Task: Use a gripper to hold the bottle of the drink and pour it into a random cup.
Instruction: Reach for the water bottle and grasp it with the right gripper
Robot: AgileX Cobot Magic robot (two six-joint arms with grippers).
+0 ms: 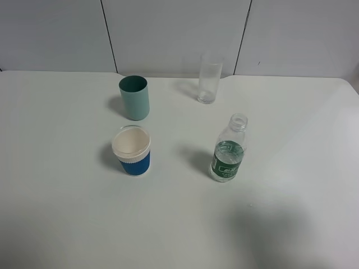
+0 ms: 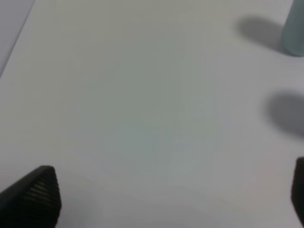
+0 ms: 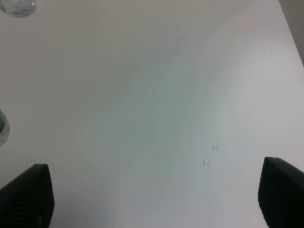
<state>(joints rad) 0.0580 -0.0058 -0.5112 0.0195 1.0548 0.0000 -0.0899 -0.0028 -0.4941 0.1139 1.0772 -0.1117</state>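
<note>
Left hand [image 2: 175, 194], right hand [image 3: 156, 194] spread wide — bottle [image 1: 229, 151] well apart from cup [image 1: 132, 152], away from table [image 1: 56, 224] edge.

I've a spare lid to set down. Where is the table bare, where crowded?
Bare: the white table in front of the white-rimmed blue cup and green-labelled clear plastic bottle, and the lane between them. Crowded: the teal-green cup close behind the blue cup.
</note>
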